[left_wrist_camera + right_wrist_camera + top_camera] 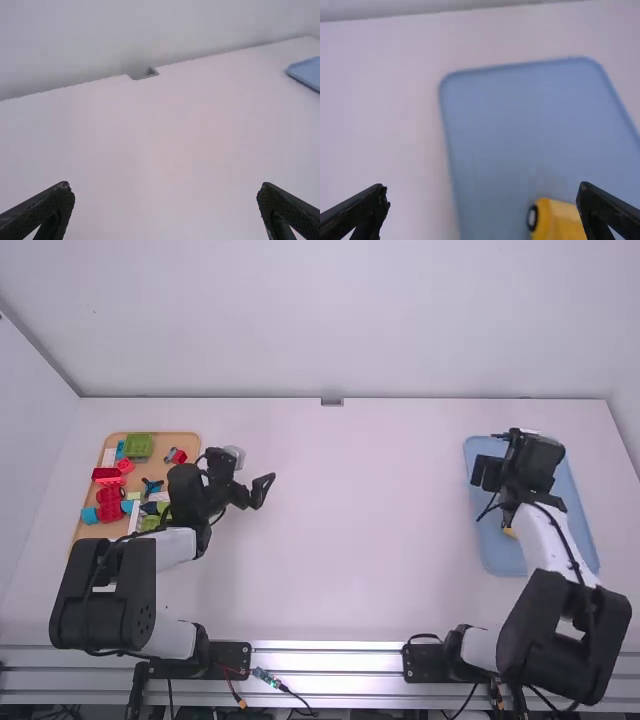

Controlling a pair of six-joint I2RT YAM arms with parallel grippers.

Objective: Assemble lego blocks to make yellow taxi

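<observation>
While left gripper (254, 474) and right gripper (487, 472) gape, yellow piece (563, 220) sits under the right one, on blue tray (495, 125), white table (350, 530), wall (330, 320) beyond.

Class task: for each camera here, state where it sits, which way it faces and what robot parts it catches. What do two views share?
High view: fixed above and behind the arms, facing forward and down onto the table; both arms show.
Left wrist view: on the left arm, facing across the table toward the back wall; its own open jaws show.
Right wrist view: on the right arm, facing the blue tray; its own open jaws show.
Shared by high and right wrist views: the yellow piece.
</observation>
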